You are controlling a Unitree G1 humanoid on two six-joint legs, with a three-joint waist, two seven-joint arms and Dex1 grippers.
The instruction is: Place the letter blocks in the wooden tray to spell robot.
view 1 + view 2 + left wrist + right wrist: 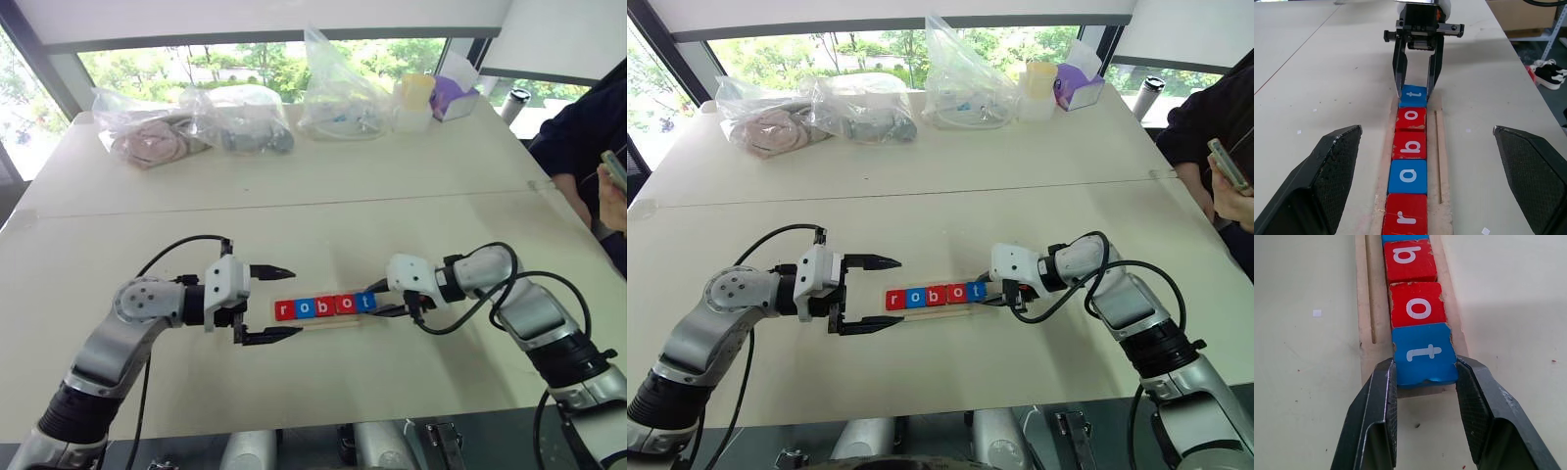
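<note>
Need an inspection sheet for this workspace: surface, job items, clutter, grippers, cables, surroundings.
Surface: beige table, two tops butted at a seam; small specks near the tray.
Job's things: wooden tray holds five letter blocks in a row, r red, o blue, b red, o red, t blue at the end.
Clutter: three plastic bags with contents, a yellow-lidded container and a purple box along the far edge.
Grippers: left gripper open at the r end, holding nothing; right gripper shut on the t block.
Cables: black cable loops at both wrists.
Surroundings: windows beyond; a seated person's arm with a phone at the robot's right.
</note>
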